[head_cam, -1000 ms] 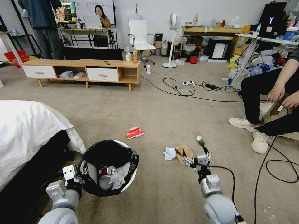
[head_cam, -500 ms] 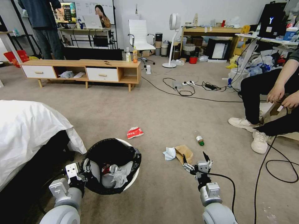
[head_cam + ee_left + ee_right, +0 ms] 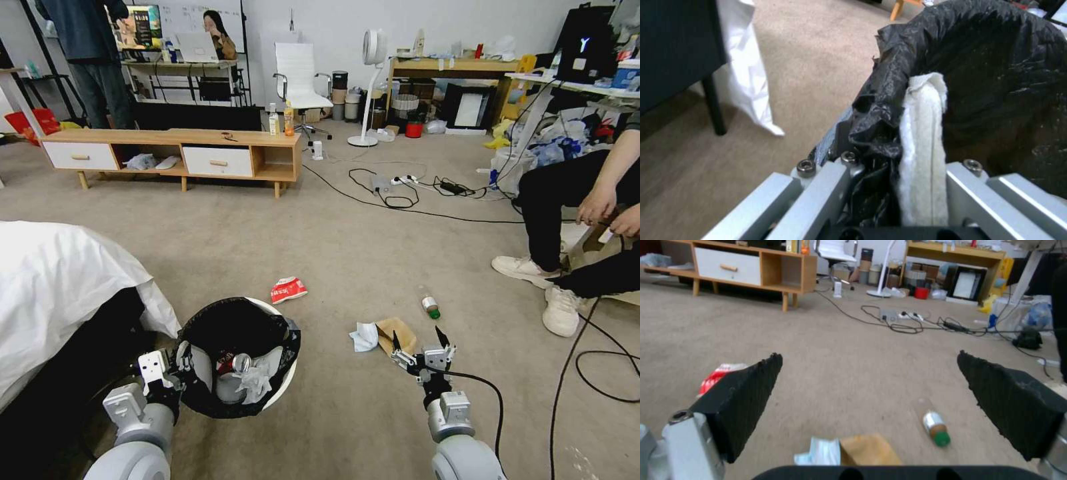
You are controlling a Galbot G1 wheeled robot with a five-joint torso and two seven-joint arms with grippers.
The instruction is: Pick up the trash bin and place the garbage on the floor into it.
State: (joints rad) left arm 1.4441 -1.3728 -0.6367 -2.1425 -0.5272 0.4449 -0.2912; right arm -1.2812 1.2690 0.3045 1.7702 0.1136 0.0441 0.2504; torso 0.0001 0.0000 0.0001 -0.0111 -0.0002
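Black plastic lines the trash bin (image 3: 235,357), which your left claw (image 3: 175,369) pinches by the near rim, bag and white wall pressed between its fingers (image 3: 925,186). The bin hangs beside the white-draped bed (image 3: 60,280), with a red can and tissues already inside. Your right claw (image 3: 419,348) hovers spread wide, holding nothing, just short of the brown paper bag (image 3: 393,332) and the crumpled tissue (image 3: 364,337) touching it on the floor (image 3: 333,253). The green-capped bottle (image 3: 429,305) lies a little beyond, and the red-and-white wrapper (image 3: 288,289) sits past the bin.

For this pick, lower the spread claw squarely over the paper bag, close on its raised crease, and keep the bin level and near.

Compared with a second ago, the right claw has drawn back from the bottle, and the bin sits about as high as before.
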